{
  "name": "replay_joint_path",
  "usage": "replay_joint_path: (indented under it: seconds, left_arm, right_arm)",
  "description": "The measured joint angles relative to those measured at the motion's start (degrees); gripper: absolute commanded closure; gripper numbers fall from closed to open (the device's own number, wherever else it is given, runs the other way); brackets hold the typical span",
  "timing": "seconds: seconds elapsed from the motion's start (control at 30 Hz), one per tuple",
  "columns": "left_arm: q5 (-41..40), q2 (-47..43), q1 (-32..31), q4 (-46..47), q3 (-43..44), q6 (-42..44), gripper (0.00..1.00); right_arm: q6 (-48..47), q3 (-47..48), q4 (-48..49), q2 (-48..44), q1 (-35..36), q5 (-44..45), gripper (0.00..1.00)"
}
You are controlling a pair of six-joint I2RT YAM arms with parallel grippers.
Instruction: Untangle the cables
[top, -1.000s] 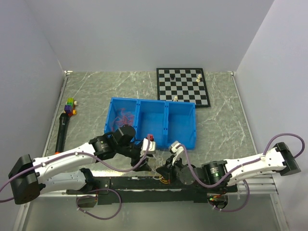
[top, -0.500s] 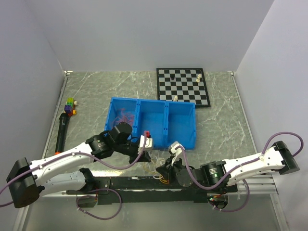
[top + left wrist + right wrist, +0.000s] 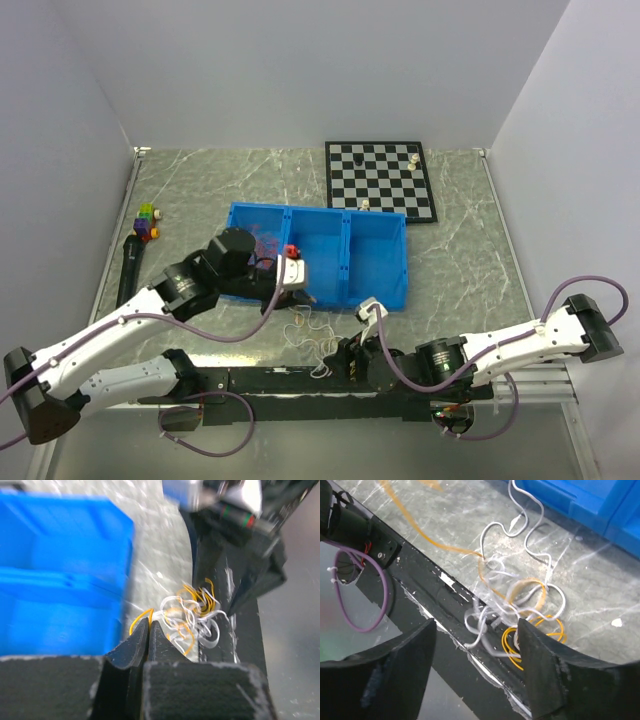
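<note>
The cables (image 3: 312, 338) are a loose clump of thin white, orange and yellow wires lying at the table's near edge, partly over the black base rail (image 3: 300, 383). My left gripper (image 3: 148, 626) is shut on an orange strand at the clump's (image 3: 192, 614) edge, just in front of the blue bin (image 3: 385, 262). In the top view the left gripper (image 3: 300, 298) is raised above the wires. My right gripper (image 3: 476, 630) stands open, its fingers on either side of the clump (image 3: 517, 605), gripping nothing. More red-pink wires (image 3: 262, 240) lie in the bin's left compartment.
A chessboard (image 3: 380, 178) with a few pieces lies at the back right. Coloured toy blocks (image 3: 148, 222) and a black stick-like tool (image 3: 128, 275) lie along the left wall. The blue bin wall (image 3: 55, 570) is close on the left gripper's left side.
My left gripper shut on an orange strand and drew back toward the bin, stretching the wires out. My right gripper opened and let go of the clump.
</note>
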Motion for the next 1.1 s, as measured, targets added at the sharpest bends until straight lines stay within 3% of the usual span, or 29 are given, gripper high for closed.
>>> replay_joint_path:
  seconds: [0.33, 0.6, 0.77, 0.9, 0.93, 1.1]
  left_arm:
    - [-2.01, -2.27, 3.37, -4.59, 9.16, 1.16, 0.99]
    - [-2.6, -2.62, 5.97, -7.04, 22.49, 2.56, 0.99]
    - [-2.6, -3.89, 6.34, -10.95, 25.97, 3.67, 0.99]
    - [-2.73, -4.48, 6.38, -14.14, 26.71, 4.5, 0.99]
    - [-2.82, -4.61, 6.4, -15.02, 26.71, 4.68, 0.99]
    - [-3.08, -5.79, 7.1, -17.18, 26.71, 4.79, 0.99]
  right_arm:
    - [9.94, -0.02, -10.38, -1.18, 0.0, -0.07, 0.23]
    - [18.34, -2.99, -13.4, 5.68, 0.0, -1.33, 0.34]
    - [20.63, -6.34, -11.56, 6.54, -0.42, -1.36, 0.53]
    - [20.98, -8.9, -9.27, 6.25, -0.87, -1.36, 0.96]
    - [21.24, -8.98, -9.03, 6.25, -0.94, -1.42, 1.0]
    - [21.27, -7.06, -10.97, 5.97, -1.03, -0.83, 1.0]
